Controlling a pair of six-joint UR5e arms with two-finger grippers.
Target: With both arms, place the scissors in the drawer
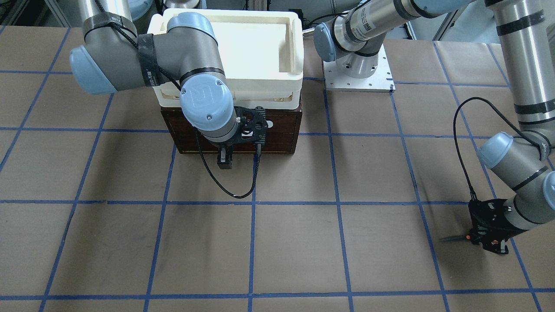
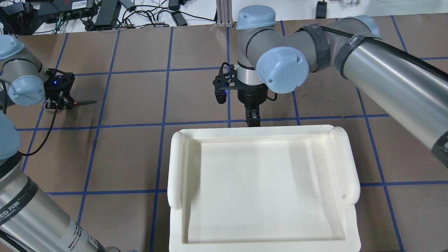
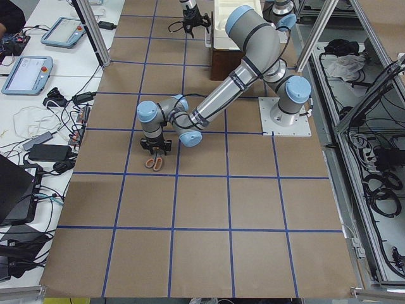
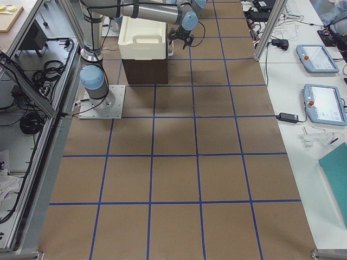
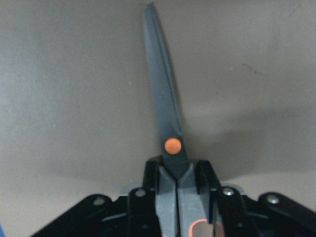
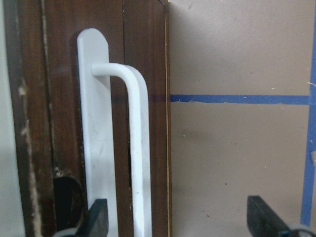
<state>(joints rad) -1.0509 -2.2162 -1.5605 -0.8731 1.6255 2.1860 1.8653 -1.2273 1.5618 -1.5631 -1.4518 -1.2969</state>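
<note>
The scissors (image 5: 165, 113) lie flat with dark blades and an orange pivot dot. My left gripper (image 5: 177, 192) is shut on their grey handles just behind the pivot. In the overhead view the left gripper (image 2: 59, 101) is at the far left and the blades (image 2: 85, 103) point right. The dark brown drawer (image 1: 282, 136) is closed under the tray. Its white bar handle (image 6: 138, 148) stands between the spread fingers (image 6: 96, 222) of my open right gripper (image 6: 177, 224), which hangs in front of the drawer (image 1: 224, 162).
A cream-white plastic tray (image 2: 176, 168) sits on top of the brown drawer unit and hides it from overhead. The left arm's base plate (image 1: 357, 76) stands beside it. Brown paper with a blue tape grid (image 1: 338, 203) covers the table.
</note>
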